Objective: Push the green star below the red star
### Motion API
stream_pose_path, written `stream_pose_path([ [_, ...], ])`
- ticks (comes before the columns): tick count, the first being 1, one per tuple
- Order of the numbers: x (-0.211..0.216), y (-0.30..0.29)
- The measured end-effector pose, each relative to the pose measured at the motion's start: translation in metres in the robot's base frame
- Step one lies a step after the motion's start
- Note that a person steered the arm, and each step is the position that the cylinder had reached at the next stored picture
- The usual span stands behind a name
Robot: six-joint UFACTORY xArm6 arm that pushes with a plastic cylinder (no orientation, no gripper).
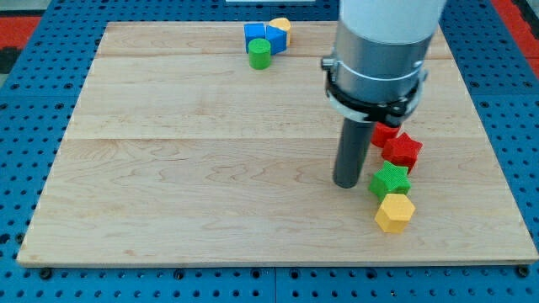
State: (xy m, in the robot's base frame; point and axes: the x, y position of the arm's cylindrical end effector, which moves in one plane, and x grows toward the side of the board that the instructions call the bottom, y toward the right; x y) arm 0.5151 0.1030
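1. Near the view's right edge of the pale wooden table [210,168], the small green plastic star [389,180] is found just under the red plastic star [402,150].
2. No fingers are fitted; my tip [346,184] is set just left of the green star.
3. A light, rigid, easily slid block is judged; its left flank is best pushed.

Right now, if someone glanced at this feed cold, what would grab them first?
The big grey arm body coming down from the view's top, ending in the dark rod, with my tip on the board just left of the green star. Next, the bright cluster at the view's right: red star above the green star, yellow hexagonal block just below it. Last, the small group at the top edge: blue block, green cylinder, yellow block.
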Motion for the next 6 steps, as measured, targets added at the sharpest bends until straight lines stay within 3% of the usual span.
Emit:
stream_pose_path([
  [2,0.001,0.024],
  [4,-0.052,0.014],
  [6,-0.070,0.006],
])
